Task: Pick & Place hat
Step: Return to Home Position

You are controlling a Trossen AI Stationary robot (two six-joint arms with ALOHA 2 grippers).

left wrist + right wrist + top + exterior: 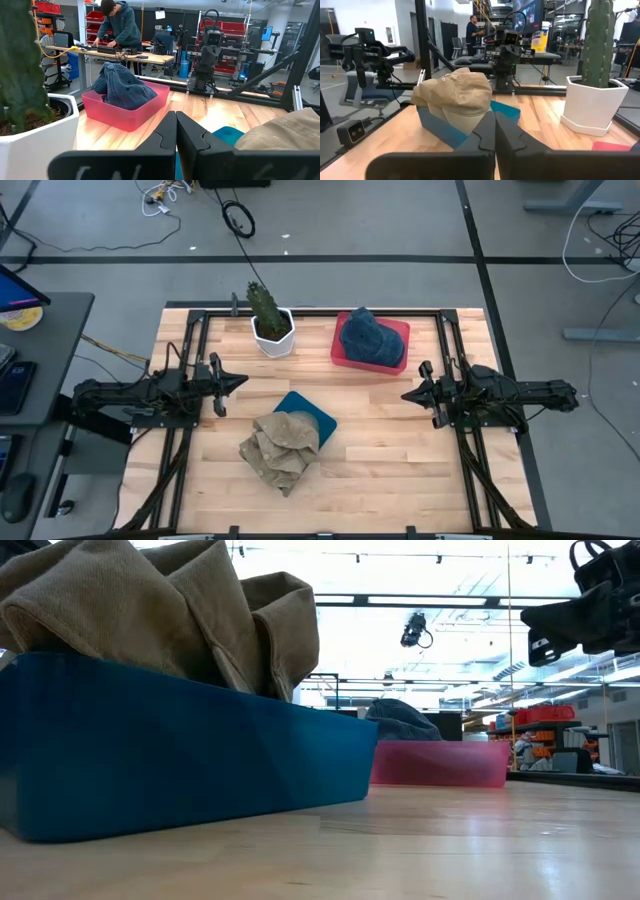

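The brown caps (280, 448) lie heaped together in the blue bin (312, 412), which sits near the middle of the desk (400, 470) toward its front edge. The pile rises above the bin's rim and spills over the side away from the pink bin. In the high view only one end of the blue bin shows from under the caps

The left pincer (238, 381) hangs over the desk to the left of the bin, well apart from it. Its two fingers are pressed together and it has hold of nothing. The right pincer (408, 394) faces it from the other side, fingers likewise closed on nothing

Behind the caps, a blue hat (370, 340) rests in a pink bin (397, 328), with a cactus (262, 302) in a white pot (273, 340) just beside it. A person (120, 27) stands at a bench in the room beyond
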